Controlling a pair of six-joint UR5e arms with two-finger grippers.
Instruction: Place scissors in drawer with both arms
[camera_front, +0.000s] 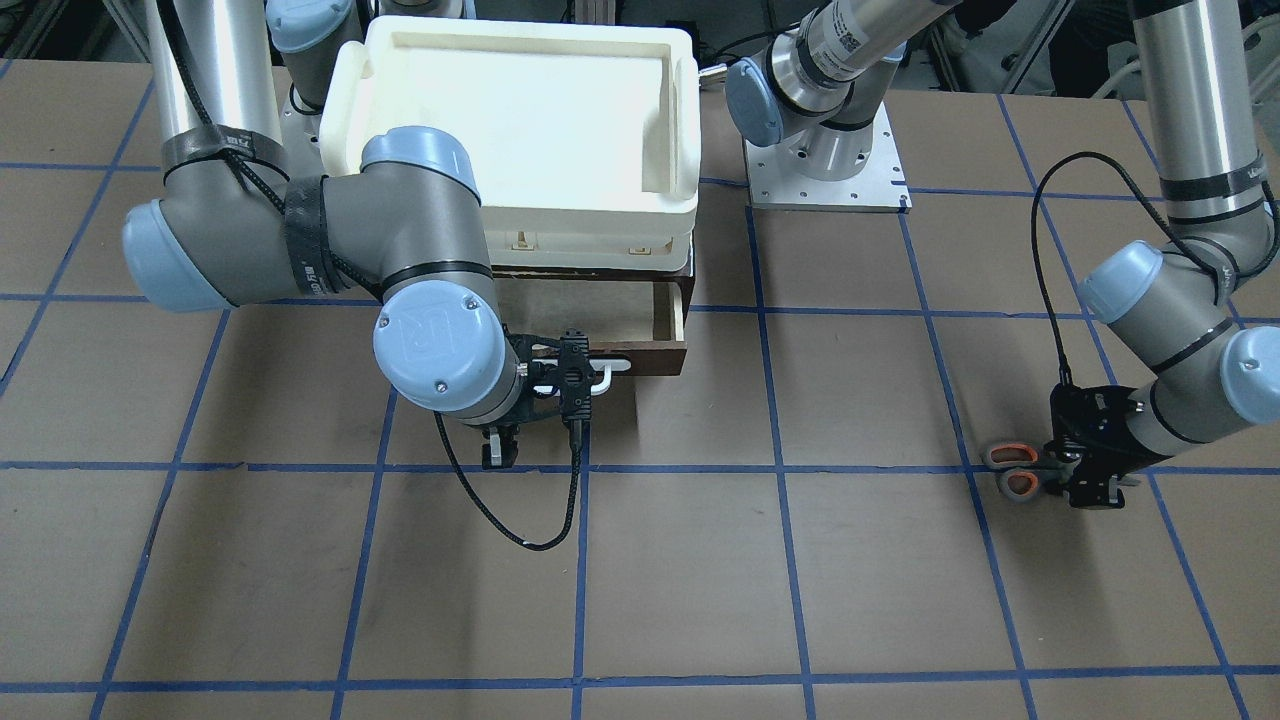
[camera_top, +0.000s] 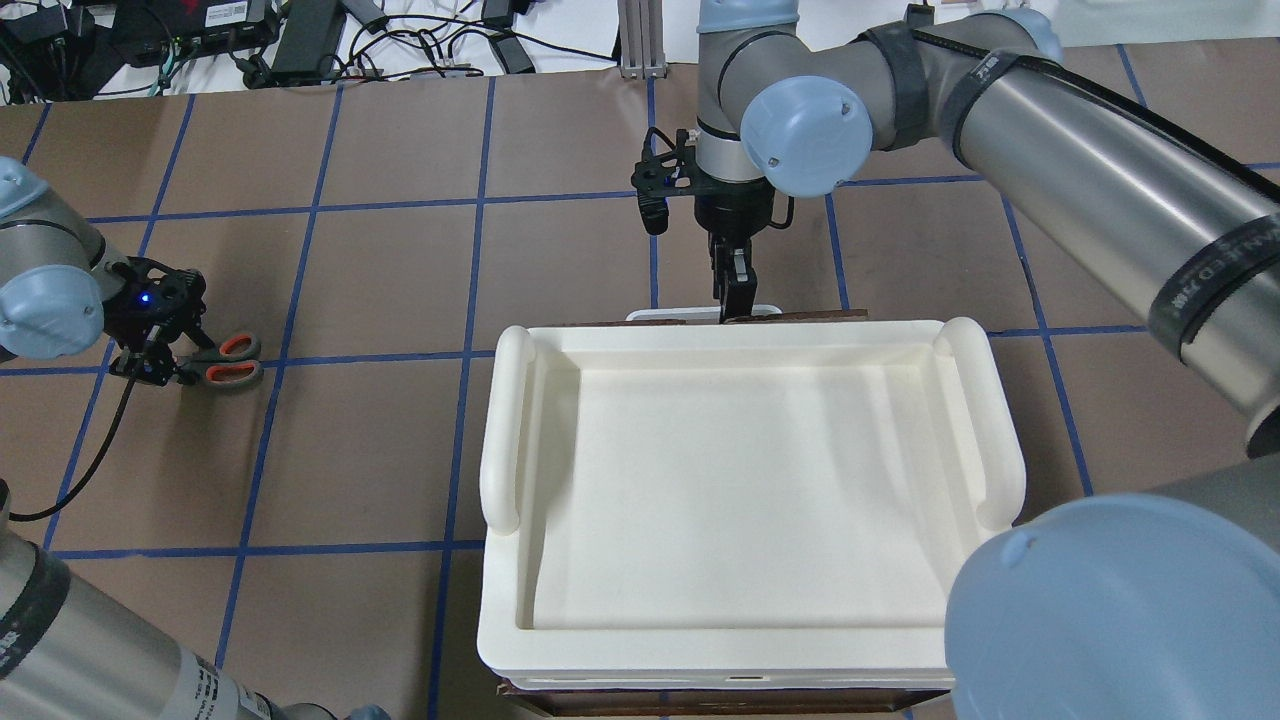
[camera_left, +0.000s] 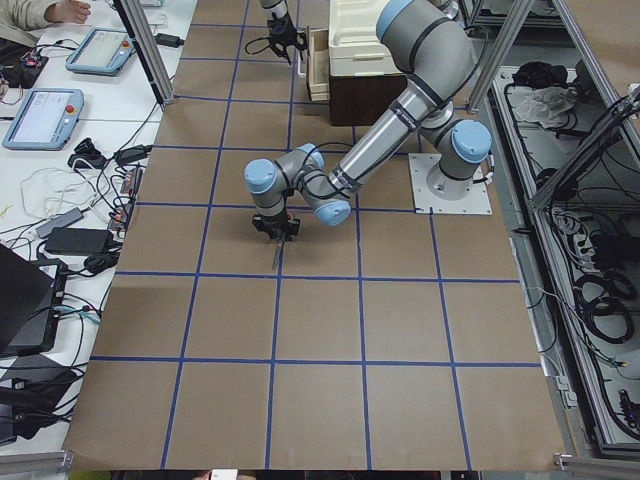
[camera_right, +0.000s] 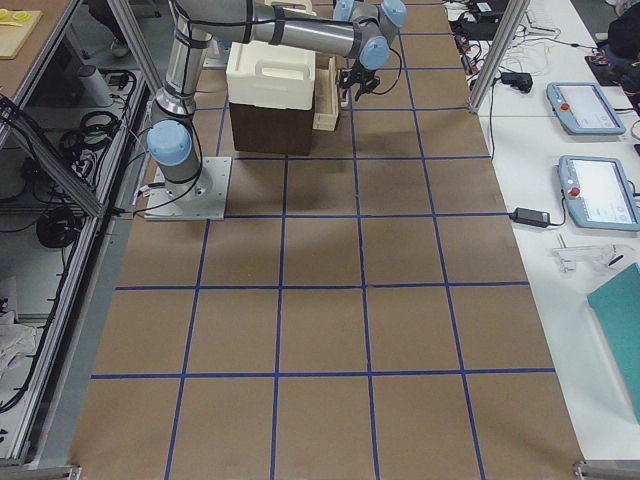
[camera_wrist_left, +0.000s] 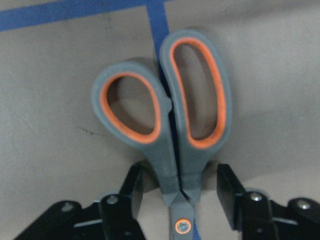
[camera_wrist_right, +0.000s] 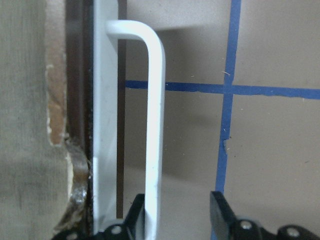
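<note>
The scissors (camera_front: 1012, 470) lie flat on the table, their orange-lined loops also showing in the overhead view (camera_top: 230, 360). My left gripper (camera_front: 1085, 475) is down over them. In the left wrist view its fingers (camera_wrist_left: 131, 190) stand open on either side of the scissors' neck (camera_wrist_left: 177, 170), with a gap on both sides. The drawer (camera_front: 668, 318) is pulled partly out and its pale interior shows. My right gripper (camera_front: 562, 378) is at the drawer's white bar handle (camera_wrist_right: 154, 125). It is open, with the bar between its fingers (camera_wrist_right: 220, 212), close to one of them.
A white plastic tray (camera_top: 505, 430) sits on top of the brown cabinet above the drawer. The brown table top carries a blue tape grid. The left arm's base plate (camera_front: 828, 175) stands beside the cabinet. Cables hang from both wrists.
</note>
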